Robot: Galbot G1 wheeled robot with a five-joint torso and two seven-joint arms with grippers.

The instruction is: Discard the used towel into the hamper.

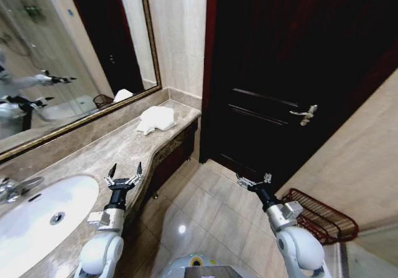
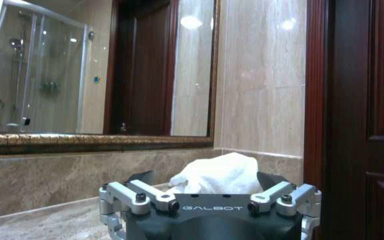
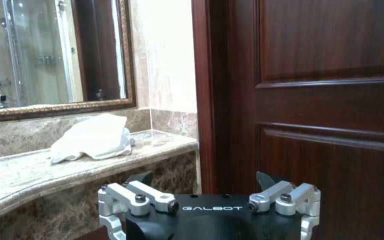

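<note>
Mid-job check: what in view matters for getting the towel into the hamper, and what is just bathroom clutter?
Belongs to the job:
- towel, crumpled on the counter's far end
- hamper, on the floor at right
- left gripper, open over the counter
- right gripper, open over the floor

Just there:
- sink
- mirror
- door

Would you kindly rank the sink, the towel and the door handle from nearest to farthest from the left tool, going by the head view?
From the left tool:
1. Sink, beside it on the counter.
2. Towel, farther along the counter.
3. Door handle, across on the dark door.
</note>
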